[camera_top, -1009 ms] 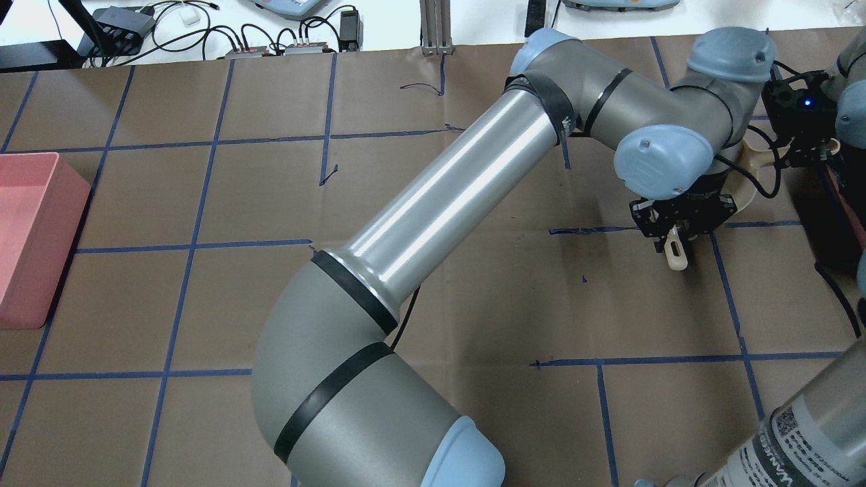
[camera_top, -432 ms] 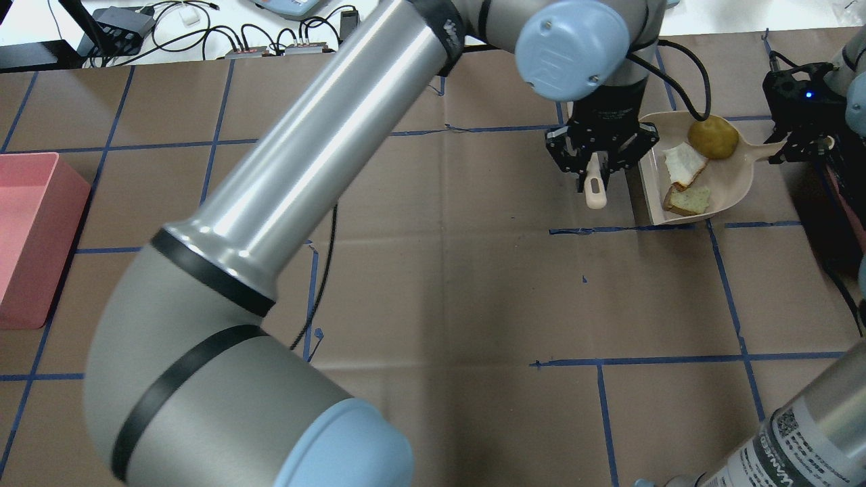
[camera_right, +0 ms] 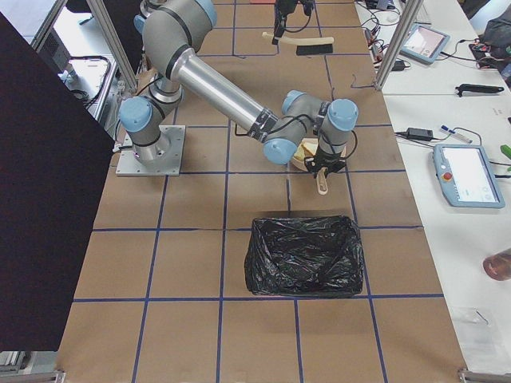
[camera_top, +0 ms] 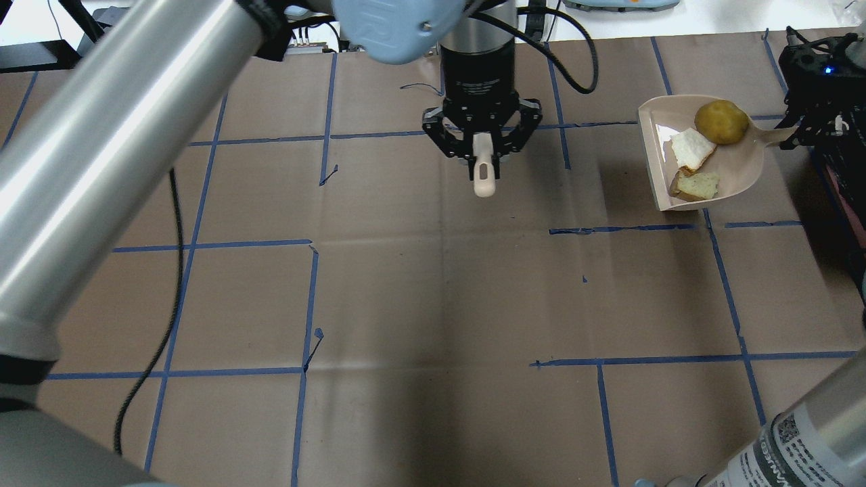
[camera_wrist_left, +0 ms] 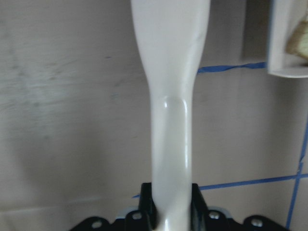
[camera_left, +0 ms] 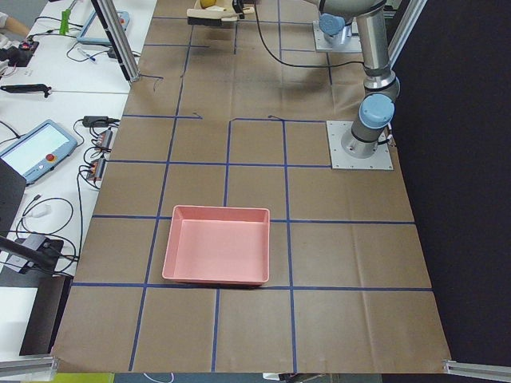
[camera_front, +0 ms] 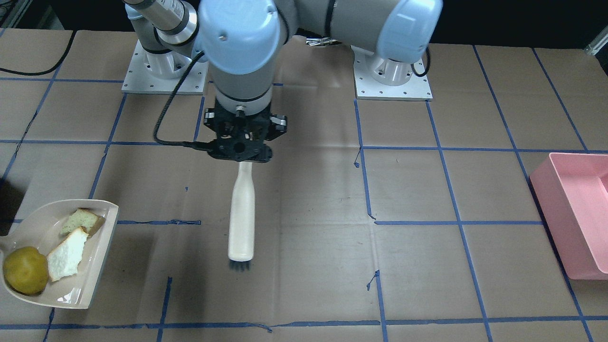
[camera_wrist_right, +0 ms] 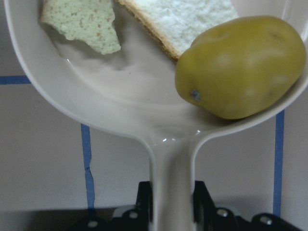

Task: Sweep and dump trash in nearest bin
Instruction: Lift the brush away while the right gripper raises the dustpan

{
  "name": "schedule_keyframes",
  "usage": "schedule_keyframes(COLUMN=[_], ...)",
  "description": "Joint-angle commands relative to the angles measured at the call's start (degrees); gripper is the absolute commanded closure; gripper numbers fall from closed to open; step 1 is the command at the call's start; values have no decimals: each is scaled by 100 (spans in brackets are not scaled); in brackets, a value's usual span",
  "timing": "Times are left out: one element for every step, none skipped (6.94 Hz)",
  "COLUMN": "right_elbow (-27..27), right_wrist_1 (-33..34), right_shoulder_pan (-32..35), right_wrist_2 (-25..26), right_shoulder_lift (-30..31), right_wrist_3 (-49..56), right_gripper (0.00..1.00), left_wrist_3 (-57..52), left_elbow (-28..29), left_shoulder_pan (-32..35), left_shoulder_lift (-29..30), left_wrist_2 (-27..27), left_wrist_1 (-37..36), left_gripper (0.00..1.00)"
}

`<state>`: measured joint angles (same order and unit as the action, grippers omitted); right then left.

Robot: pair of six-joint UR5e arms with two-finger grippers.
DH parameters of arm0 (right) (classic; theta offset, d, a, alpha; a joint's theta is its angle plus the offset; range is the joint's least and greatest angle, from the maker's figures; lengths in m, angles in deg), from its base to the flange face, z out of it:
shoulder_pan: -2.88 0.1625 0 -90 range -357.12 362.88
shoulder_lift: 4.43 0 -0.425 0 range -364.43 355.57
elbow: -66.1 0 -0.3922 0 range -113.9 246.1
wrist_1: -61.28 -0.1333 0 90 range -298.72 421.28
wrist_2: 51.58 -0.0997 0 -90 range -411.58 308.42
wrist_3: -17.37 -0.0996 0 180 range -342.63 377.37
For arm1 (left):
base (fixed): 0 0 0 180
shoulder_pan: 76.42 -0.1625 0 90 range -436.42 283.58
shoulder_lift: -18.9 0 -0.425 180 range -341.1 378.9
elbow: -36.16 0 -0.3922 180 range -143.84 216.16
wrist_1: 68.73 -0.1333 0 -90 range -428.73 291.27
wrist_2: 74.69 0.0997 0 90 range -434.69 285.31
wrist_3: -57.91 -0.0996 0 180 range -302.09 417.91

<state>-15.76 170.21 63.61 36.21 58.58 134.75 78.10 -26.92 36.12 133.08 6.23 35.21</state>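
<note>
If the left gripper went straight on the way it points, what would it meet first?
The left gripper points down, so the brush in its jaws would likely touch the paper-covered table first; the gripper is well above it.

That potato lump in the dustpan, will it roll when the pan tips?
Probably rolls easily: the potato lump is rounded and smooth, sitting loose at the handle end of the dustpan. It seems to touch the bread slice, so it may shove that out first. Looks stiff.

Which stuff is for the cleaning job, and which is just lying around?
Job: cream plastic brush, beige plastic dustpan, yellow-brown potato lump, bitten white bread slice, small sandwich chunk, black-bagged bin, pink plastic tub.
Lying around: grey touchscreen tablet, black cables.
</note>
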Motion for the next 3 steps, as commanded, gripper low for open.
schedule_keyframes(right_elbow=[21, 4, 12], right_wrist_1=[-511, -574, -688], right_shoulder_pan=[0, 0, 0], right_wrist_2=[-78, -87, -122], right_shoulder_lift=[482, 650, 729], right_wrist_3=[-4, -4, -4], right_gripper=[98, 98, 98], left_wrist_3=[-445, -437, -393], left_elbow=[-1150, -1554, -2124], left_shoulder_pan=[-713, -777, -760], left_shoulder_lift=[-903, -1159, -1414], left_wrist_2=[380, 425, 364], left_wrist_1=[-23, -102, -338], left_gripper=[100, 100, 100])
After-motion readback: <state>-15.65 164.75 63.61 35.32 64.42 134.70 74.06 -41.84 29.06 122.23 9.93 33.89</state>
